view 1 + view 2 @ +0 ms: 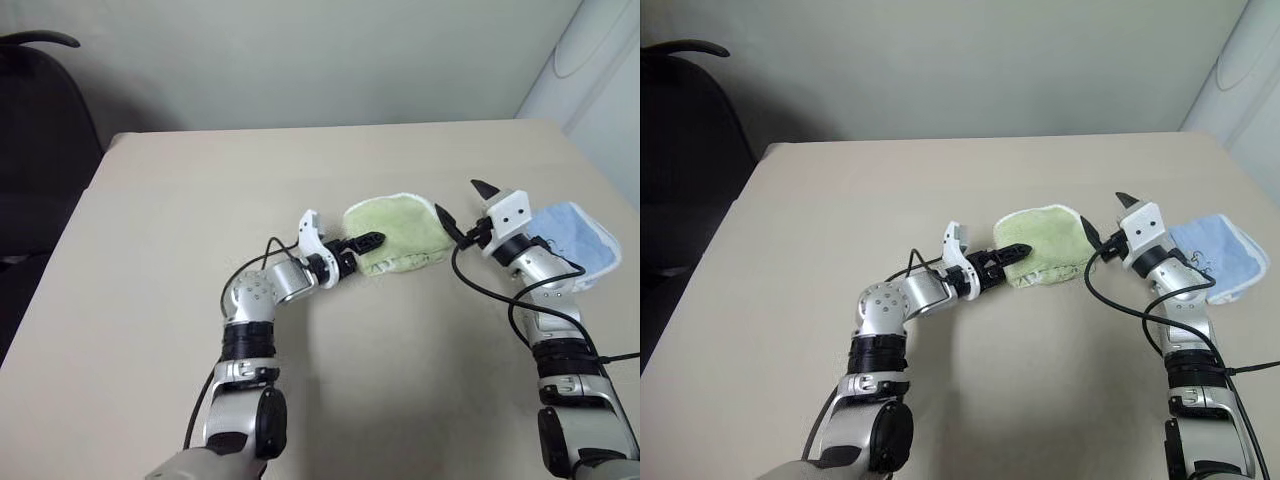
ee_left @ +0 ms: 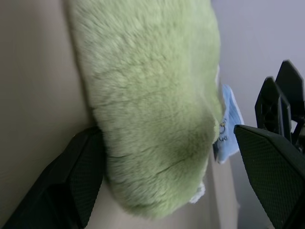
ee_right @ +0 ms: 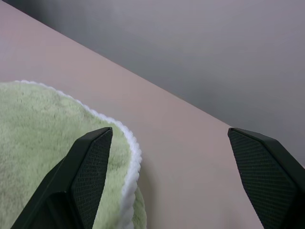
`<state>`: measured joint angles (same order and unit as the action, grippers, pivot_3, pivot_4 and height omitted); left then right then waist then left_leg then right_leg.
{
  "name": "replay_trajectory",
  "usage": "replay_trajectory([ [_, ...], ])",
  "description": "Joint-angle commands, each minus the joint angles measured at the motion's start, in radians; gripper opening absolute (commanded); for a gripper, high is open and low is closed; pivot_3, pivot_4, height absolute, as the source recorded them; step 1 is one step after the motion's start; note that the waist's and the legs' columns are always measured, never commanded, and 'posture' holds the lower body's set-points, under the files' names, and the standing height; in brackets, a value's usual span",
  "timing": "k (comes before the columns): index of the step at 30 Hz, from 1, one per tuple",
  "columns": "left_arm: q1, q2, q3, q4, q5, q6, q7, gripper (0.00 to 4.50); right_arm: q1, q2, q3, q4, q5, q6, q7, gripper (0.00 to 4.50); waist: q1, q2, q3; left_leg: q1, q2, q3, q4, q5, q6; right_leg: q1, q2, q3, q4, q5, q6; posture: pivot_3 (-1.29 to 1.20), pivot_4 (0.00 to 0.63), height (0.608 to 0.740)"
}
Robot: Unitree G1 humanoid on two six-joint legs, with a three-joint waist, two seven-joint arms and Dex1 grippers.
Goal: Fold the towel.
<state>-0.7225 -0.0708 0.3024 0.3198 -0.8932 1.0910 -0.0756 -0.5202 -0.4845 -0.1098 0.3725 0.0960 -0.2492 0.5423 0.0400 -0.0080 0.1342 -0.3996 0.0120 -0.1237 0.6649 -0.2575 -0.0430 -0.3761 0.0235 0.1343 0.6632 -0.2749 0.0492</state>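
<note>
The towel (image 1: pixel 398 232) lies folded into a small light-green bundle with white edging, near the middle of the beige table (image 1: pixel 300 180). My left gripper (image 1: pixel 368 246) reaches in from the towel's left side. In the left wrist view it is open (image 2: pixel 164 138), its fingers (image 2: pixel 62 186) straddling the towel's (image 2: pixel 152 105) rounded end. My right gripper (image 1: pixel 464 201) hangs open just right of the towel, raised off the table with nothing between its fingers (image 3: pixel 90 176). The towel's white-stitched corner (image 3: pixel 47 143) shows below it.
A smaller light-blue cloth (image 1: pixel 578 235) lies at the table's right edge, partly behind my right forearm. A black chair (image 1: pixel 40 150) stands off the table's left side. A white object (image 1: pixel 600 60) stands beyond the far right corner.
</note>
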Motion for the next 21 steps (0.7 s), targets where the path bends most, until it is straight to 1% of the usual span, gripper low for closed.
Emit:
replay_trajectory([
  [1,-0.046,-0.044,-0.043,0.092,0.032,-0.019,-0.050,4.48,0.011,-0.010,-0.033,-0.055,0.023,0.004,-0.019,4.10,0.006,0.000,0.000,0.000,0.000,0.000,0.000,0.000,0.000,0.000,0.000,0.000,0.000,0.000,0.000,0.00,0.150,0.740],
  [4,-0.092,-0.061,-0.047,0.156,0.065,-0.043,-0.077,4.48,0.019,-0.007,-0.032,-0.071,0.022,0.012,-0.026,4.10,0.015,0.000,0.000,0.000,-0.003,0.000,0.001,0.001,0.002,0.001,-0.003,0.000,-0.001,0.001,0.002,0.00,0.150,0.740],
  [9,-0.142,-0.074,-0.045,0.227,0.112,-0.069,-0.107,4.48,0.021,-0.004,-0.034,-0.085,0.021,0.020,-0.036,4.10,0.017,0.000,0.000,0.000,-0.011,0.000,0.001,0.003,0.007,0.002,-0.010,0.001,-0.002,0.002,0.008,0.00,0.150,0.740],
  [10,-0.146,-0.073,-0.046,0.234,0.119,-0.071,-0.110,4.32,0.022,-0.004,-0.034,-0.086,0.021,0.019,-0.038,4.10,0.017,0.000,0.000,0.000,-0.012,0.000,0.001,0.003,0.008,0.003,-0.011,0.001,-0.002,0.002,0.009,0.00,0.150,0.740],
  [12,-0.150,-0.075,-0.043,0.241,0.130,-0.075,-0.113,3.83,0.022,-0.003,-0.035,-0.088,0.022,0.020,-0.041,4.10,0.017,0.000,0.000,0.000,-0.013,0.000,0.001,0.004,0.009,0.003,-0.012,0.001,-0.003,0.002,0.010,0.00,0.150,0.740],
  [14,-0.151,-0.074,-0.035,0.242,0.135,-0.078,-0.113,3.19,0.022,-0.001,-0.034,-0.090,0.021,0.019,-0.045,4.10,0.017,0.000,0.000,0.000,-0.013,0.000,0.001,0.004,0.009,0.003,-0.012,0.001,-0.003,0.002,0.010,0.00,0.150,0.740],
  [21,-0.140,-0.077,-0.016,0.230,0.138,-0.095,-0.102,0.63,0.028,0.012,-0.028,-0.094,0.019,0.014,-0.060,4.10,0.015,0.000,0.000,0.000,-0.013,0.000,0.000,0.004,0.009,0.003,-0.012,0.002,-0.003,0.002,0.010,0.00,0.150,0.740],
])
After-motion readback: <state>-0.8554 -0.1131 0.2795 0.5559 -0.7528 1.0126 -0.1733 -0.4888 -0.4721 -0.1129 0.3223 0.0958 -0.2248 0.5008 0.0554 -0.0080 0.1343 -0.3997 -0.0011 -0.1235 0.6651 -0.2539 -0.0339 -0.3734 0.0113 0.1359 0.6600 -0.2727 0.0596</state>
